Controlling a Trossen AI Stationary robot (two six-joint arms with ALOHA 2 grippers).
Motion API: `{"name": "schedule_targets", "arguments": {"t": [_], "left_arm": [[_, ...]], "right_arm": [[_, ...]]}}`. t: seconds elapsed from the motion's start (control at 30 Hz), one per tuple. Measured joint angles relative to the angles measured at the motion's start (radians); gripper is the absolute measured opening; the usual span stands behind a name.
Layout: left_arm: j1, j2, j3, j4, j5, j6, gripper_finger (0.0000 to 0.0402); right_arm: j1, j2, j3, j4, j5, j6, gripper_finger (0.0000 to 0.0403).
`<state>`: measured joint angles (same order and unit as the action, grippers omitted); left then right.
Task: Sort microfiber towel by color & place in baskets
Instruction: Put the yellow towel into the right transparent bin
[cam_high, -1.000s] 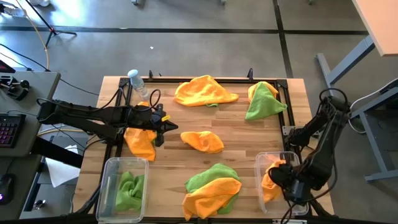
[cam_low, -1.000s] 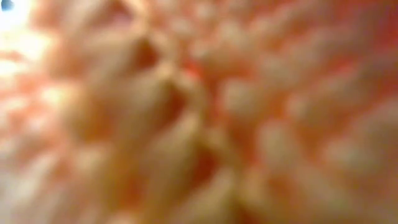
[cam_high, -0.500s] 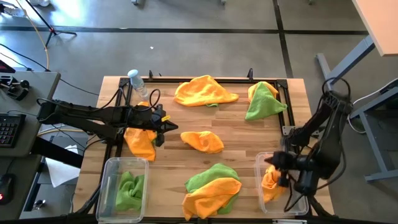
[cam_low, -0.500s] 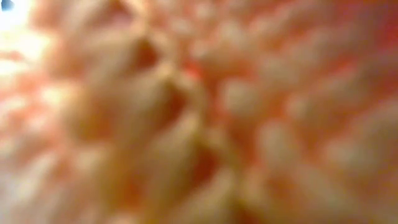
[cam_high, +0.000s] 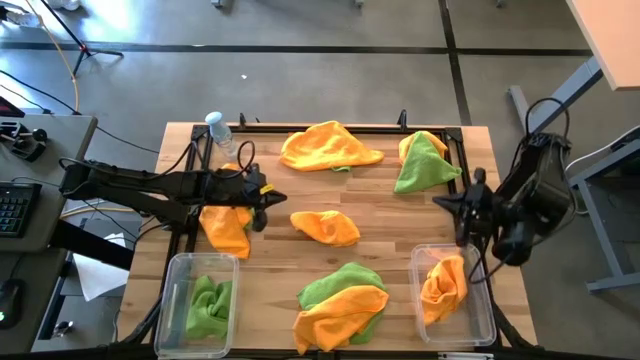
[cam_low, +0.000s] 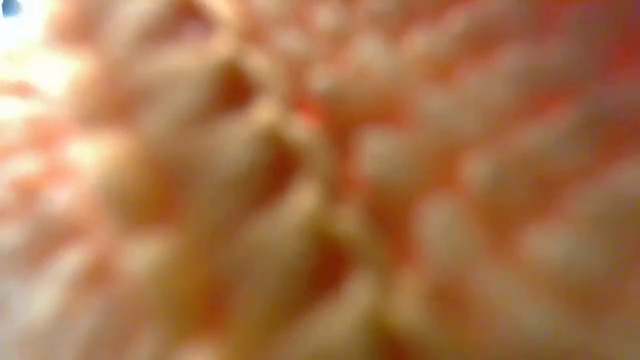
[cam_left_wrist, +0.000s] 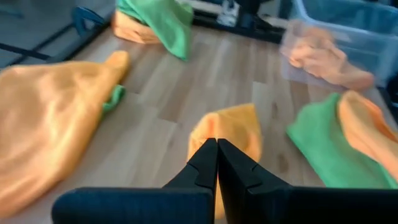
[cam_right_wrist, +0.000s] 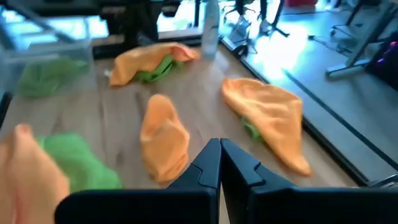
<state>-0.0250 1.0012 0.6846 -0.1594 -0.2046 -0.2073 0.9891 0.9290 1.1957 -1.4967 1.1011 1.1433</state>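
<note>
Two clear baskets stand at the near edge. The left basket (cam_high: 176, 272) holds a green towel (cam_high: 208, 305); the right basket (cam_high: 484, 318) holds an orange towel (cam_high: 443, 288). Loose on the table lie an orange towel (cam_high: 326, 226) mid-table, a large orange one (cam_high: 328, 147) at the far edge, a green-and-orange pair (cam_high: 424, 160) far right and another pair (cam_high: 340, 300) at the near middle. My left gripper (cam_high: 272, 203) (cam_left_wrist: 217, 144) is shut and empty, left of the middle towel. My right gripper (cam_high: 438, 201) (cam_right_wrist: 220, 144) is shut and empty, above the table beyond the right basket.
Another orange towel (cam_high: 226, 230) lies under my left arm by the table's left edge. A small clear bottle (cam_high: 218, 128) stands at the far left corner. The low view is filled by blurred orange cloth (cam_low: 320, 180) right at the lens.
My right gripper has risen out of the right basket and gone toward the far edge, tipping from pointing down to nearly level, facing the table's left. The orange towel stays lying in that basket.
</note>
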Motion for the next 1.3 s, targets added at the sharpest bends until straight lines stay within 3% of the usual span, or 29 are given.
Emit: {"name": "schedule_targets", "arguments": {"t": [0.2,0.4,0.53,0.73,0.9,1.07,1.3], "left_arm": [[0.000,0.002,0.000,0.100,-0.127,0.033,0.0000],[0.016,0.062,0.000,0.274,-0.195,0.098,0.0005],[0.067,0.152,0.043,0.286,-0.197,0.119,0.0034],[0.186,0.328,0.202,0.275,-0.187,0.123,0.0089],[0.283,0.489,0.405,0.136,-0.094,0.105,0.0106],[0.345,0.661,0.614,-0.083,-0.067,0.135,0.0099],[0.424,0.843,0.818,-0.433,-0.003,0.111,0.0092]], "right_arm": [[-0.065,-0.064,-0.125,0.115,-0.004,0.004,0.0000],[-0.148,-0.168,-0.448,0.581,-0.001,-0.082,0.0000],[-0.241,-0.240,-0.562,0.825,-0.009,-0.200,0.0000],[-0.430,-0.316,-0.603,1.064,-0.216,-0.486,0.0000],[-0.607,-0.319,-0.603,1.148,-0.388,-0.648,0.0000],[-0.751,-0.293,-0.603,1.165,-0.582,-0.700,0.0000],[-0.852,-0.254,-0.603,1.165,-0.606,-0.707,0.0000]]}}
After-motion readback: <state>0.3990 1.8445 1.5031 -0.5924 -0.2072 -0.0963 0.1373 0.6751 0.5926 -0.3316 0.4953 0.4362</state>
